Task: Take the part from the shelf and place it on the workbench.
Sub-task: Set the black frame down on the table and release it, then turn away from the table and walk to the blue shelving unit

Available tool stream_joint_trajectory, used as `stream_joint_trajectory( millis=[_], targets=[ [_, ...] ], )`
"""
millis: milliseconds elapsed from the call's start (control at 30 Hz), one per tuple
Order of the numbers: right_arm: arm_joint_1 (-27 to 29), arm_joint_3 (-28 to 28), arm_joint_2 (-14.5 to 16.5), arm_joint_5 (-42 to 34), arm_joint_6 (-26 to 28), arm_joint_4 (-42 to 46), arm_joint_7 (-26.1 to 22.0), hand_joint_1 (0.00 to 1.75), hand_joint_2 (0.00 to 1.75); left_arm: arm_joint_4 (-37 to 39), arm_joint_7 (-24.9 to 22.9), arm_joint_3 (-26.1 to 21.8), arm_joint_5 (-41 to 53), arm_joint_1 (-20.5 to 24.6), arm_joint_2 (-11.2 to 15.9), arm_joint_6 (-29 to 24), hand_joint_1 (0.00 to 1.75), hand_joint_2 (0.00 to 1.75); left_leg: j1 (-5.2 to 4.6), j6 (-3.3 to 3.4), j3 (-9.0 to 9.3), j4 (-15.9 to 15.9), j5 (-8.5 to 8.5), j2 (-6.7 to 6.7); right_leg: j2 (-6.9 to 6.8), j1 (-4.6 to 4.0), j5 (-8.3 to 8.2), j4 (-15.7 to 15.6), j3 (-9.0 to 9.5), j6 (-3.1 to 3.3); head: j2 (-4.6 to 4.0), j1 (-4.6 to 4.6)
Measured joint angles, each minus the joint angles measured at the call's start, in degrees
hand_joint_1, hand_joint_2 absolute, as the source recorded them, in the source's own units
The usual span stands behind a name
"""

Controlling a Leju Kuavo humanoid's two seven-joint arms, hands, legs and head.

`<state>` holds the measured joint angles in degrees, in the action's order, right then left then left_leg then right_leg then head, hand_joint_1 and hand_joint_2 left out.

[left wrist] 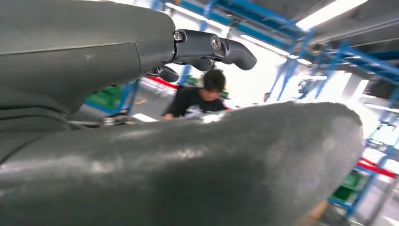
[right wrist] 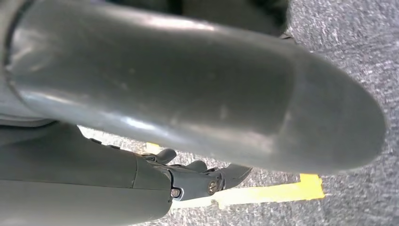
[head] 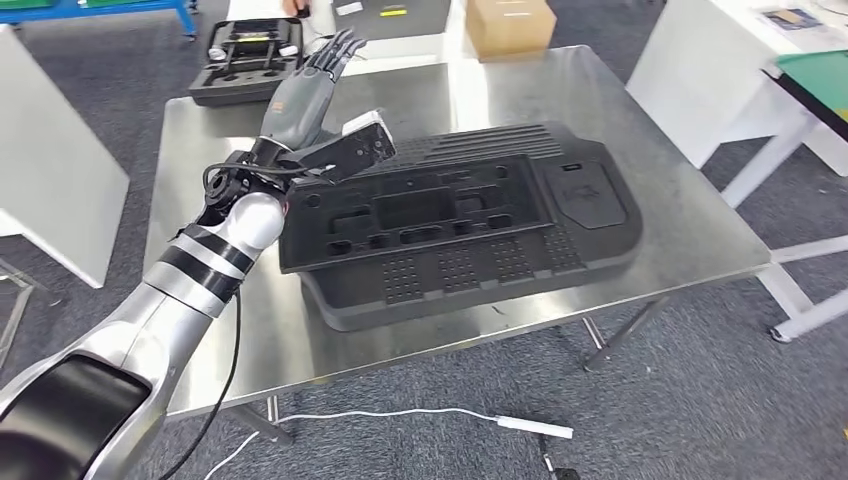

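Black moulded part [head: 460,225] (stiff, bulky, probably light) lies on the bench [head: 690,240]; grip its nine-o'clock rim, beside the released left hand [head: 310,90].

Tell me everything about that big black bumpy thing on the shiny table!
The big black part is a wide, flat moulded tray that looks like matte plastic or foam. Its top has many sunken pockets, ribbed lines along the far edge, patches of small dots near the front and a smooth panel at one end. It lies flat on the steel workbench. The left hand is raised above its left end, with fingers spread, holding nothing.
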<state>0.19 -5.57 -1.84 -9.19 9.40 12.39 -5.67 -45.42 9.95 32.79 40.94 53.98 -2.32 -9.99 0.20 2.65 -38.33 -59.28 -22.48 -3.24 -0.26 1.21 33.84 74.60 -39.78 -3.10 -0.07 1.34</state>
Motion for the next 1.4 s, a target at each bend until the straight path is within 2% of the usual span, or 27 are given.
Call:
stream_joint_trajectory(
  millis=[33,67,133,200,267,300,367,400,433,500,533,567,633,700,767,833,867,933,1000,1033,1067,1133,1200,1233,1267,1367,1400],
  targets=[
    [0.04,0.0,-0.03,0.01,0.01,0.0,0.02,0.0,0.0,-0.01,-0.01,0.0,-0.01,-0.18,0.02,0.0,0.0,0.0,-0.02,0.02,0.02,-0.01,0.03,-1.01,0.18,-0.01,-0.95,-0.67,-0.18,-0.36,0.0,0.01],
    [0.06,0.0,-0.08,0.03,0.01,0.0,0.02,0.0,0.0,-0.03,-0.01,-0.01,-0.02,-0.23,0.03,0.0,0.0,0.0,-0.01,0.0,0.05,-0.02,0.06,-1.92,0.45,0.0,-2.62,-3.44,0.68,-0.75,0.0,0.0],
    [0.07,0.0,-0.2,0.05,0.0,0.0,0.03,0.0,0.0,-0.08,-0.01,-0.02,-0.1,-0.18,0.03,0.0,0.0,0.0,-0.06,-0.18,0.04,-0.08,0.16,-3.62,2.53,0.16,-6.24,-11.48,3.9,-1.14,0.0,-0.02],
    [-0.11,0.0,-0.26,0.11,-0.06,0.0,0.05,0.0,0.0,-0.1,-0.02,-0.04,-0.44,-0.16,0.12,0.01,0.0,0.0,-0.14,-0.68,-0.26,-0.08,0.43,-4.85,3.92,0.19,-7.82,-15.81,5.86,-0.74,0.0,0.03],
    [-0.4,0.0,-0.21,0.23,-0.11,0.01,0.09,0.0,0.0,-0.09,0.07,-0.11,-1.16,-0.22,0.39,0.03,0.0,0.0,-0.1,-1.34,-0.56,0.13,0.83,-5.77,3.05,0.17,-8.05,-16.1,6.12,-0.09,0.0,0.05],
    [-0.49,0.01,-0.17,0.31,-0.16,0.01,0.1,0.0,0.0,-0.09,0.19,-0.24,-1.62,-0.23,0.59,0.05,0.0,0.0,-0.16,-1.64,-0.72,-0.02,0.75,-5.12,2.47,0.33,-8.2,-16.24,6.23,0.21,0.0,0.07],
    [-0.44,0.02,-0.1,0.42,-0.23,0.02,0.11,0.0,0.0,-0.09,0.5,-0.5,-2.42,-0.11,0.89,0.12,0.0,0.0,-0.32,-2.23,-1.99,-2.73,-0.97,-1.66,1.08,0.72,-8.35,-16.64,6.58,1.23,0.0,0.5],
    [-0.34,0.03,-0.12,0.45,-0.26,0.02,0.12,0.0,0.0,-0.09,0.65,-0.6,-2.72,-0.08,0.94,0.15,0.0,0.0,-0.24,-2.54,-3.44,-5.9,-2.69,0.53,0.31,0.67,-8.31,-16.73,6.74,1.66,0.0,0.74],
    [-0.23,0.04,-0.15,0.5,-0.25,0.02,0.14,0.0,0.0,-0.09,0.78,-0.62,-2.93,-0.12,0.96,0.16,0.0,0.0,0.0,-2.87,-5.3,-9.76,-4.51,1.74,-0.49,0.59,-8.24,-16.74,6.83,2.03,0.0,0.94],
    [-0.13,0.06,-0.19,0.56,-0.23,0.02,0.18,0.0,0.0,-0.09,0.99,-0.62,-3.28,-0.44,1.01,0.07,0.0,0.0,0.61,-3.46,-8.35,-15.71,-6.45,2.45,-2.22,0.57,-8.14,-16.71,6.92,2.17,0.0,0.97],
    [-0.17,0.07,-0.17,0.59,-0.23,0.02,0.2,0.0,0.0,-0.09,1.05,-0.63,-3.39,-0.59,1.04,-0.03,0.0,0.0,0.87,-3.71,-8.48,-15.88,-5.98,2.68,-3.01,0.63,-8.07,-16.69,6.95,2.12,0.0,0.98],
    [-0.21,0.07,-0.12,0.63,-0.23,0.02,0.2,0.0,0.0,-0.09,1.08,-0.65,-3.51,-0.68,1.07,-0.12,0.0,0.0,1.12,-3.9,-7.43,-13.89,-4.68,3.02,-3.6,0.72,-7.98,-16.67,7.02,2.01,0.0,0.99],
    [-0.26,0.06,-0.04,0.7,0.17,0.02,0.19,0.0,0.0,-0.1,1.09,-0.77,-3.69,-0.68,1.1,-0.27,0.0,0.0,1.39,-4.14,-3.0,-6.25,-1.74,4.19,-4.51,0.7,-7.59,-16.56,7.17,1.44,0.0,1.09],
    [-0.41,0.06,-0.01,0.62,0.96,0.02,0.26,0.0,0.0,-0.1,1.08,-0.94,-3.87,-0.71,1.11,-0.32,0.0,0.0,1.25,-3.86,-0.05,-1.28,-0.73,4.8,-5.23,0.38,-7.27,-16.5,7.39,0.65,0.0,1.03],
    [-0.72,0.07,0.02,0.43,1.44,0.02,0.6,0.0,0.0,-0.09,1.06,-1.05,-4.05,-0.8,1.23,-0.22,0.0,0.0,0.86,-3.09,0.14,-0.61,-0.87,4.37,-5.84,0.15,-7.34,-16.83,7.71,-0.06,0.0,0.85],
    [-0.93,0.08,-0.02,0.27,1.38,0.02,1.04,0.0,0.0,-0.11,1.04,-1.1,-4.15,-0.75,1.35,0.02,0.0,0.0,0.86,-2.16,0.27,-0.19,-0.67,3.86,-4.91,0.34,-6.88,-16.33,7.35,-0.62,0.0,0.76],
    [-0.94,0.09,-0.02,0.2,1.22,0.02,1.17,0.0,0.0,-0.12,1.04,-1.1,-4.17,-0.66,1.28,0.16,0.0,0.0,0.92,-1.68,0.37,0.05,-0.53,3.65,-3.71,0.41,-6.0,-14.7,6.47,-0.69,0.0,0.69],
    [-0.75,0.14,0.0,0.08,0.83,0.02,1.34,0.0,0.0,-0.11,1.04,-1.07,-4.22,-0.61,0.92,0.4,0.0,0.0,0.89,-1.01,0.42,0.25,-0.45,3.18,-0.99,0.49,-3.21,-7.95,2.93,-0.36,0.0,0.49],
    [-0.51,0.22,0.04,-0.02,0.58,0.01,1.44,0.0,0.0,-0.04,1.04,-0.97,-4.3,-0.8,0.61,0.64,0.0,0.0,0.68,-0.78,0.36,0.23,-0.49,2.52,-0.04,0.46,-1.4,-1.43,-0.77,-0.42,0.0,0.4],
    [-0.42,0.27,0.04,-0.06,0.56,0.0,1.46,0.0,0.0,-0.01,1.04,-0.93,-4.33,-0.87,0.56,0.75,0.0,0.0,0.61,-0.74,0.36,0.22,-0.51,2.21,0.06,0.48,-1.72,-0.88,-1.41,-0.73,0.0,0.4],
    [-0.38,0.33,0.01,-0.09,0.54,0.0,1.48,0.0,0.0,0.01,1.04,-0.9,-4.37,-0.9,0.55,0.82,0.0,0.0,0.58,-0.75,0.39,0.21,-0.51,1.91,0.08,0.51,-2.87,-2.57,-0.93,-1.17,0.0,0.38],
    [-0.39,0.4,-0.08,-0.1,0.49,0.0,1.49,0.0,0.0,0.02,1.04,-0.88,-4.42,-0.87,0.55,0.87,0.0,0.0,0.56,-0.86,0.46,0.17,-0.5,1.38,0.13,0.6,-6.17,-10.26,2.34,-1.87,0.0,0.31],
    [-0.47,0.43,-0.12,-0.1,0.42,0.0,1.49,0.0,0.0,0.02,1.04,-0.87,-4.43,-0.79,0.55,0.89,0.0,0.0,0.33,-1.26,0.39,0.11,-0.49,1.03,0.23,0.49,-8.13,-15.72,5.03,-1.58,0.0,0.34],
    [-0.5,0.43,-0.1,-0.1,0.38,0.0,1.49,0.0,0.0,0.02,1.04,-0.87,-4.44,-0.76,0.54,0.89,0.0,0.0,0.2,-1.51,0.34,0.15,-0.43,0.95,0.27,0.37,-8.41,-16.58,5.46,-1.23,0.0,0.36],
    [-0.51,0.44,-0.05,-0.11,0.34,0.0,1.49,0.0,0.0,0.03,1.04,-0.87,-4.44,-0.75,0.54,0.9,0.0,0.0,0.12,-1.43,0.33,0.18,-0.42,0.93,0.26,0.38,-8.59,-16.66,5.59,-0.94,0.0,0.42],
    [-0.49,0.44,0.1,-0.13,0.19,0.0,1.5,0.0,0.0,0.04,1.04,-0.88,-4.57,-0.72,0.55,0.96,0.0,0.0,0.18,-0.53,0.52,0.38,-0.31,1.05,0.35,0.46,-8.82,-16.78,5.59,-0.67,0.0,0.44],
    [-0.49,0.45,0.08,-0.12,0.09,0.0,1.52,0.0,0.0,0.04,1.04,-0.88,-4.7,-0.7,0.55,1.08,0.0,0.0,0.22,-0.5,0.61,0.48,-0.25,1.1,0.39,0.37,-8.83,-16.77,5.59,-0.59,0.0,0.42]
  ],
)
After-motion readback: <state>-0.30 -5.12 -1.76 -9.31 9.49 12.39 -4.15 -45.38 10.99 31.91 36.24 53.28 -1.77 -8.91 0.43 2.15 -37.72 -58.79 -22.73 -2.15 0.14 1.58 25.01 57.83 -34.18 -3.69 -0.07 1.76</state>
